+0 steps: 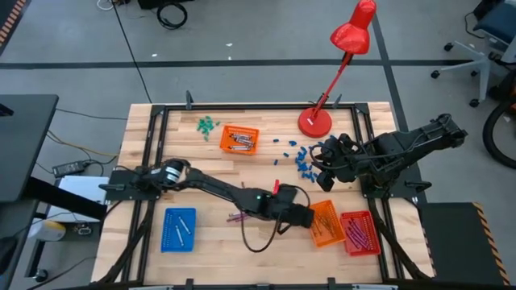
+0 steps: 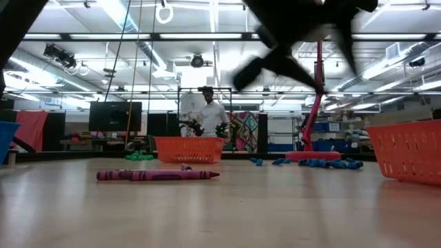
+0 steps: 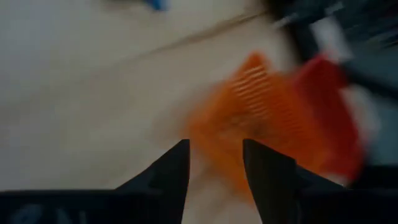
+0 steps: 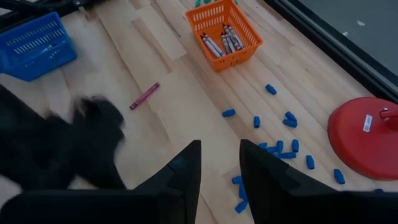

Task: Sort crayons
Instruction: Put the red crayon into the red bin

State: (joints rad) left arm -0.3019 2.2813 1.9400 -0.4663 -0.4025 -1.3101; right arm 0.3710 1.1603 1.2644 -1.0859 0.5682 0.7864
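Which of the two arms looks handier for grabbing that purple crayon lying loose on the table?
Probably the left. Its end effector hangs by the orange tray, close to the loose crayon. The right end effector sits farther off, above the blue pieces.

No text, label, brand, number or sign can be read on anything here.

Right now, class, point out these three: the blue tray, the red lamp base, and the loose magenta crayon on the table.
blue tray (image 1: 178, 229), high view, its mesh floor.
red lamp base (image 1: 314, 122), high view, middle of the round foot.
magenta crayon (image 4: 144, 96), right wrist view, mid-length of the stick.
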